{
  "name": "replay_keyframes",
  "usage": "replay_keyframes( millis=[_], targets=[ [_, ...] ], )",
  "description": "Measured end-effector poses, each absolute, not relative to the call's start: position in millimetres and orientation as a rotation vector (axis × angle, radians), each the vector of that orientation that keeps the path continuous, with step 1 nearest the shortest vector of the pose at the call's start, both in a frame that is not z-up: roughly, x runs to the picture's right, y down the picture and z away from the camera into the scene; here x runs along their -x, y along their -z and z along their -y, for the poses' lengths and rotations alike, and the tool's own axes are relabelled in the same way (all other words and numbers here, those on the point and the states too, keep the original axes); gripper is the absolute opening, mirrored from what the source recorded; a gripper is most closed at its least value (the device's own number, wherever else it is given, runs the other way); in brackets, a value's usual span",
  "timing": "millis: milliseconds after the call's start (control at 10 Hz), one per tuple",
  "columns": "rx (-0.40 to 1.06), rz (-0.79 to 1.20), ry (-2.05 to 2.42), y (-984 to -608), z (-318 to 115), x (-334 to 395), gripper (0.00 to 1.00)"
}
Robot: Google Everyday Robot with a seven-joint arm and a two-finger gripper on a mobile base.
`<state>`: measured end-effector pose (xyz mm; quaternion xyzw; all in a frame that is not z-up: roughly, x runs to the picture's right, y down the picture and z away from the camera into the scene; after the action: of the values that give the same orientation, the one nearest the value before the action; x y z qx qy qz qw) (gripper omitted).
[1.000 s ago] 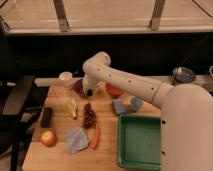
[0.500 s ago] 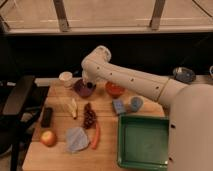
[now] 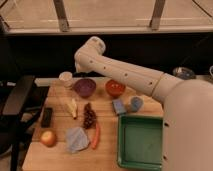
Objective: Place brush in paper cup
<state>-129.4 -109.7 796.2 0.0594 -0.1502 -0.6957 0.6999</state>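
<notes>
— What lies nearest us?
— On the pale wooden worktop [image 3: 52, 159], well below the pincer [image 3: 76, 70], there's a round orange-red apple [image 3: 48, 138], a crumpled grey-blue cloth [image 3: 76, 139] and an orange carrot [image 3: 95, 136]. The shallow green plastic tray [image 3: 120, 145] is lower still and off to its right.

— And halfway up?
— A flat black rectangular block [image 3: 46, 116], a bunch of dark grapes [image 3: 89, 116] and a pale yellow banana [image 3: 72, 107]. None of those is the brush.

— So where is the slim black brush?
— I can't make it out. No thin dark stick lies on the open worktop. It may hang under the pincer, above the round purple bowl [image 3: 85, 87], but I can't say for sure.

— And the pincer itself?
— It's at the tip of the white arm, near the far edge, raised off the worktop. Whether it is open, closed or gripping something, I cannot tell.

— The cup?
— The small off-white paper cup [image 3: 65, 77] stands upright just below the pincer and slightly to its left. The purple bowl is below the pincer to the right, beside the cup.

— How would the brush handle?
— Light and stiff, I'd judge, with a slick thin handle that could swivel in a grip. It's best held high on the handle, so the lower end goes in first. The cup looks light as well, and a sideways knock might tip it.
</notes>
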Motion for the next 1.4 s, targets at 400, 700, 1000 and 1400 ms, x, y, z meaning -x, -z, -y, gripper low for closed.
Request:
replay_keyframes(
  millis=[400,700,1000,1400],
  targets=[
    [-0.219,0.394,1.593,-808.3,125.1,164.5,0.0],
    [-0.239,0.473,1.58,-824.1,108.8,175.8,0.0],
    [-0.252,0.54,1.563,-830.9,94.8,185.3,0.0],
    [-0.256,0.605,1.56,-834.5,77.2,193.9,0.0]
  ],
)
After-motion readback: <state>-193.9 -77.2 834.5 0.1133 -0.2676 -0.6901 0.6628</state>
